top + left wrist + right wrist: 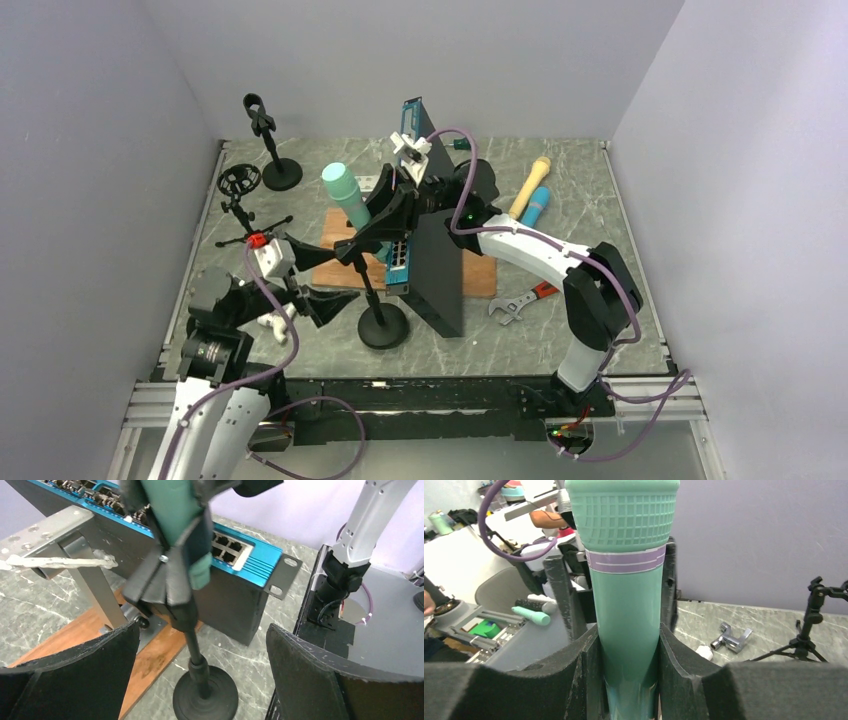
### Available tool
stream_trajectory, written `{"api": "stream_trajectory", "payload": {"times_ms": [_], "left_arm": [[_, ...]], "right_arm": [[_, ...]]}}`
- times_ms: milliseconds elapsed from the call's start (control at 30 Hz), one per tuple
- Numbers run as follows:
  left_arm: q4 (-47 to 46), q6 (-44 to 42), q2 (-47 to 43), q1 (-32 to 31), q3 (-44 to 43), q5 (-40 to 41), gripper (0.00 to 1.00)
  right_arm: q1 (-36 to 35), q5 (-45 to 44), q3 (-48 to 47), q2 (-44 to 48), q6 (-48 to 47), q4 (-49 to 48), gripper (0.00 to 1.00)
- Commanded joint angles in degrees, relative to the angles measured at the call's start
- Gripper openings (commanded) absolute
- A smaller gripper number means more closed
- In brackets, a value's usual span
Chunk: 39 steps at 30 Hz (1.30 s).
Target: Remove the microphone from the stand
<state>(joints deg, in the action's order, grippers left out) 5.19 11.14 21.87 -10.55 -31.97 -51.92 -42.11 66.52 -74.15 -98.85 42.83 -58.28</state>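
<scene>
Grey marbled table [600,300] enclosed by pale walls. The stand [383,325] rises from a round black base near the table's front centre. Its clip carries the teal microphone [345,195], which tilts up and to the left of the base.

Right gripper [385,210]: clamped on the microphone's body just above the stand's clip. The arm reaches in from the right of the stand, its forearm crossing above the blue-faced network switch [400,262] that stands just right of the stand.

Left gripper [325,303]: jaws wide apart and holding nothing, just left of the stand's lower pole.

Left wrist view: the fingers [90,675] flank the pole without touching it, and the microphone's tail sits in the clip [170,580].

Right wrist view: foam pads [579,675] press both sides of the body below the grille and purple band.
</scene>
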Motion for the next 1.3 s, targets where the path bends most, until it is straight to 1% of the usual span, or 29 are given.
{"api": "stream_trajectory", "payload": {"times_ms": [0, 100, 167, 233, 367, 400, 500, 633, 767, 833, 933, 1067, 1200, 1267], "left_arm": [[0.96, -7.30, 5.38, -0.38, -4.80, 2.42, 0.98], [3.02, -10.29, 7.15, -0.97, -6.61, 5.38, 0.92], [1.34, -10.21, 6.98, -1.22, -6.31, 5.74, 0.90], [-1.94, -8.84, 6.79, -1.21, -5.29, 3.93, 0.90], [-6.24, -6.27, 8.05, -1.23, -4.84, -1.72, 0.77], [-6.64, -6.10, 8.27, -1.23, -4.86, -3.38, 0.76], [-6.55, -6.75, 8.11, -1.36, -4.22, -5.41, 0.73], [-3.97, -8.57, 7.75, -2.20, -3.90, -5.01, 0.75], [-3.01, -8.78, 7.93, -2.63, -3.93, -4.42, 0.74], [-2.89, -8.84, 8.17, -2.64, -4.31, -4.61, 0.71], [-1.94, -9.33, 9.13, -2.64, -5.08, -4.60, 0.62], [0.11, -9.73, 10.11, -2.64, -5.75, -4.50, 0.62], [0.52, -9.94, 9.87, -2.64, -5.65, -4.26, 0.62], [0.94, -10.36, 9.71, -2.64, -5.86, -3.74, 0.59]], "right_arm": [[-0.48, 0.68, -2.04, 1.04, 5.24, -11.21, 0.00], [-0.65, 0.93, -1.14, 0.81, 7.01, -13.68, 0.00], [-0.96, 0.68, 0.09, 1.30, 7.23, -14.45, 0.00], [-1.47, 0.48, 0.93, 1.90, 5.61, -13.32, 0.00], [-2.43, -0.06, 1.20, 2.50, 2.04, -8.86, 0.00], [-2.53, -0.06, 1.01, 2.30, 1.96, -8.58, 0.00], [-3.00, 0.04, 0.52, 1.87, 2.47, -9.03, 0.00], [-3.11, -0.23, 0.00, 1.94, 1.73, -8.00, 0.00], [-3.65, -0.51, -0.11, 2.38, 1.35, -7.43, 0.00], [-4.00, -0.67, -0.12, 2.60, 0.81, -6.91, 0.00], [-4.43, -1.04, -0.24, 2.86, -0.15, -6.04, 0.00], [-4.67, -1.71, -1.17, 3.36, -3.33, -2.27, 0.00], [-4.86, -1.90, -1.78, 3.62, -3.93, -1.49, 0.00], [-4.95, -2.00, -1.95, 3.74, -4.36, -0.79, 0.00]]}}
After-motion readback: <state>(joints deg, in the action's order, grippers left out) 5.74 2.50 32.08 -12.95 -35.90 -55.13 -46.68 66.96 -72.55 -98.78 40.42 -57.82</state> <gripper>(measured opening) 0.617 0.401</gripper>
